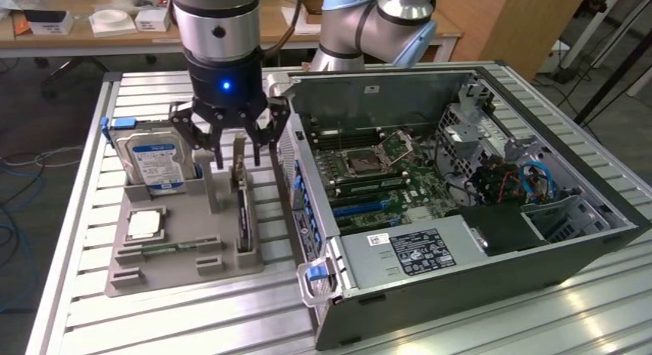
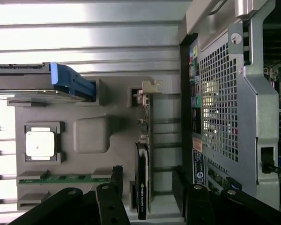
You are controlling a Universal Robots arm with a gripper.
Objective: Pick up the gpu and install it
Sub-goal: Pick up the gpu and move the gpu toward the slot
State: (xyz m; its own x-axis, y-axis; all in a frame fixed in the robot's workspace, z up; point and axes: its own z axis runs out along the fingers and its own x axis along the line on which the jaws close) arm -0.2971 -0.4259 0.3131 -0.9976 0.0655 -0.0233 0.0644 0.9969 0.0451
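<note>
The gpu (image 1: 243, 198) stands on its edge in a slot of the grey holder tray (image 1: 183, 272), a thin green card with a black fan face and a silver bracket at its far end. My gripper (image 1: 237, 156) hangs open just above the card's upper end, its fingers (image 1: 212, 153) spread to either side without touching it. In the wrist view the gpu (image 2: 144, 154) runs edge-on between my two dark fingers (image 2: 108, 199), with my gripper (image 2: 147, 199) centred over it and the bracket (image 2: 149, 88) at the far end.
The tray (image 2: 91, 136) also holds a hard drive (image 1: 153, 160) with a blue handle, a processor (image 1: 146, 224) and a RAM stick (image 1: 168, 248). The open computer case (image 1: 459, 195) lies right beside the tray at the exterior view's right, with its motherboard (image 1: 392, 179) exposed.
</note>
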